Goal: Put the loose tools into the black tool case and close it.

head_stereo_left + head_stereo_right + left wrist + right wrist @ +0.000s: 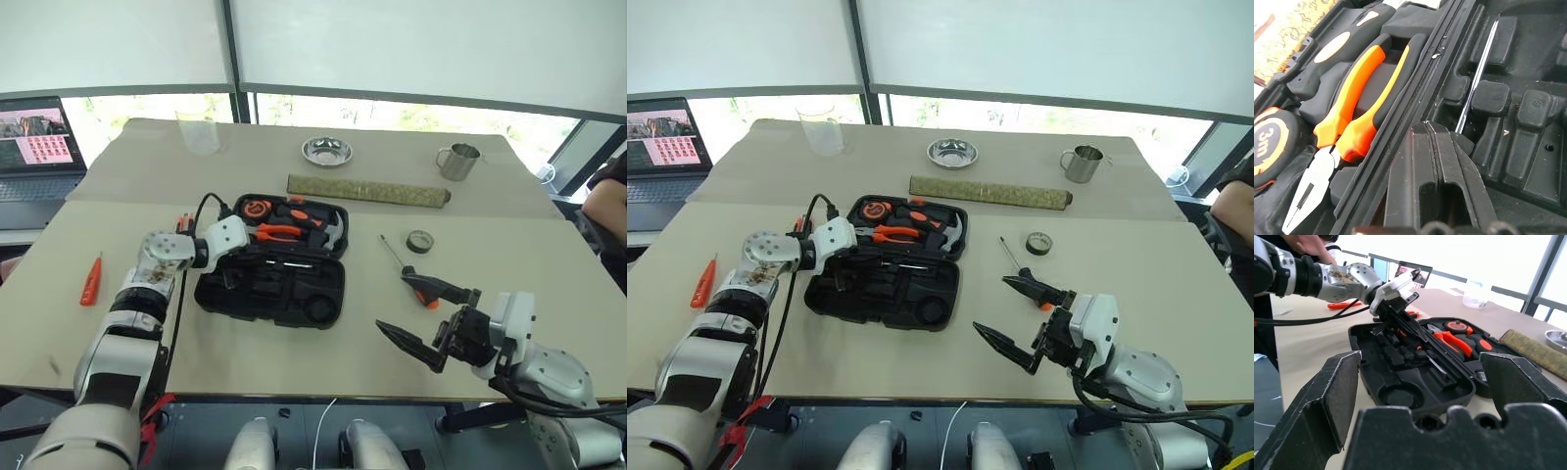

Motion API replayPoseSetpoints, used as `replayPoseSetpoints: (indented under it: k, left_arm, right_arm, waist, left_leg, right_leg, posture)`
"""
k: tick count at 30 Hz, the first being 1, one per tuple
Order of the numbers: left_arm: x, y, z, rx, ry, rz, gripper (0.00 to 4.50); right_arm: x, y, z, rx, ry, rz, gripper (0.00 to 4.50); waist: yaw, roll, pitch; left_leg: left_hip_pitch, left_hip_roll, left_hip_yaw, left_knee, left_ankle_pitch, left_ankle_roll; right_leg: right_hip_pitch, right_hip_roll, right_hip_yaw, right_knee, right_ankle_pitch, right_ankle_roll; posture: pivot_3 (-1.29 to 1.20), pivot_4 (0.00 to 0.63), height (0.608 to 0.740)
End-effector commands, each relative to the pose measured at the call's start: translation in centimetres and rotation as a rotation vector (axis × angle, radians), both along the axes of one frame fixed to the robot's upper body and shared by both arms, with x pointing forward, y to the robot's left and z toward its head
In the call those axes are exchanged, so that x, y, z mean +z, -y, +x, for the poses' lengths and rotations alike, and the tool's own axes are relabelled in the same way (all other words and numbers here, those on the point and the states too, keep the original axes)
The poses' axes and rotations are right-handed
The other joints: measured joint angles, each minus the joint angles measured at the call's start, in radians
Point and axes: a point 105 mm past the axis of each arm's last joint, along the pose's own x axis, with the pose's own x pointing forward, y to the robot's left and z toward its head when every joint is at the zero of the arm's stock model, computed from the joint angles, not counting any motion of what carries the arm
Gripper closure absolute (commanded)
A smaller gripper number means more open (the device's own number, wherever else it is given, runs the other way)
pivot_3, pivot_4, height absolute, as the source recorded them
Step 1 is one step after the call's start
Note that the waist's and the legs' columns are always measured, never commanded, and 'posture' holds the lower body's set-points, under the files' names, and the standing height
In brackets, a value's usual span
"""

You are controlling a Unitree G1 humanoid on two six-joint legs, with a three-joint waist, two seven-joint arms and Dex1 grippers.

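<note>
Beige table (294,362): left tool (238,262) closed inside black tool case (272,290); right tool (431,323) open.

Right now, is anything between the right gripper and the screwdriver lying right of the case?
Nothing visible does. The open right gripper hovers at the screwdriver, one finger over its handle end. The tape roll lies farther back on the table, out of the way.
</note>
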Motion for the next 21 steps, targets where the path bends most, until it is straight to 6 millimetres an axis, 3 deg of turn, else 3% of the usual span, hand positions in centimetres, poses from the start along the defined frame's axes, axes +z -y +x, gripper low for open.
replayPoseSetpoints:
  k: [1, 4, 6, 13, 16, 18, 21]
  left_arm:
    - [1.1, 0.3, -0.6, -0.035, 0.005, -0.132, 3.94]
    - [4.8, -0.7, -1.6, -0.093, 0.074, -0.282, 3.04]
    - [6.1, -1.6, -2.8, -0.135, 0.072, -0.299, 2.28]
    - [6.6, -4.3, -9.4, -0.219, -0.014, -0.319, 0.03]
    - [4.9, -6.0, -12.4, -0.171, -0.089, -0.311, 0.03]
    - [4.1, -7.4, -13.2, -0.104, -0.104, -0.318, 0.03]
    - [3.4, -8.4, -13.9, -0.056, -0.123, -0.334, 0.03]
  right_arm:
    - [1.3, 0.7, 0.1, -0.042, 0.057, 0.019, 0.0]
    - [1.3, 2.7, 0.1, -0.118, 0.035, 0.012, 0.0]
    - [0.9, 4.3, -0.2, -0.182, 0.019, -0.005, 0.0]
    - [-2.0, 8.9, -2.9, -0.408, -0.09, -0.089, 0.0]
    - [-4.7, 10.9, -4.2, -0.551, -0.199, -0.17, 0.0]
    - [-6.1, 11.9, -4.5, -0.623, -0.27, -0.204, 0.0]
    - [-6.7, 11.5, -3.9, -0.606, -0.304, -0.198, 0.0]
  waist:
    - [-0.002, 0.0, 0.0]
    - [-0.004, 0.0, 0.001]
    - [-0.006, 0.0, 0.001]
    - [-0.024, 0.007, 0.003]
    - [-0.031, 0.009, 0.004]
    - [-0.03, 0.01, 0.005]
    - [-0.026, 0.012, 0.006]
  left_leg:
    - [-0.001, 0.0, 0.0, 0.0, 0.0, 0.0]
    - [-0.004, 0.0, 0.0, 0.0, 0.0, 0.0]
    - [-0.006, 0.0, 0.0, 0.0, 0.0, 0.0]
    - [-0.007, 0.001, 0.0, -0.003, -0.001, 0.001]
    - [-0.005, 0.003, 0.0, -0.004, -0.001, 0.001]
    - [-0.002, 0.004, 0.0, -0.006, -0.001, 0.001]
    - [0.0, 0.004, 0.001, -0.006, -0.001, 0.0]
  right_leg:
    - [0.0, 0.0, 0.0, 0.0, 0.0, 0.0]
    - [-0.003, 0.0, 0.0, -0.001, 0.004, -0.006]
    - [-0.005, 0.0, 0.0, -0.001, 0.004, -0.007]
    - [-0.007, -0.001, 0.0, -0.002, 0.004, -0.008]
    - [-0.006, -0.001, 0.0, -0.001, 0.002, -0.008]
    - [-0.005, -0.002, 0.0, -0.001, -0.004, -0.004]
    - [-0.004, -0.003, 0.001, -0.002, -0.007, -0.006]
  posture:
    - [0.0, 0.15, 0.74]
    - [0.0, 0.15, 0.74]
    - [0.0, 0.15, 0.74]
    - [0.0, 0.15, 0.74]
    - [0.0, 0.15, 0.74]
    - [0.0, 0.15, 0.74]
    - [0.0, 0.15, 0.74]
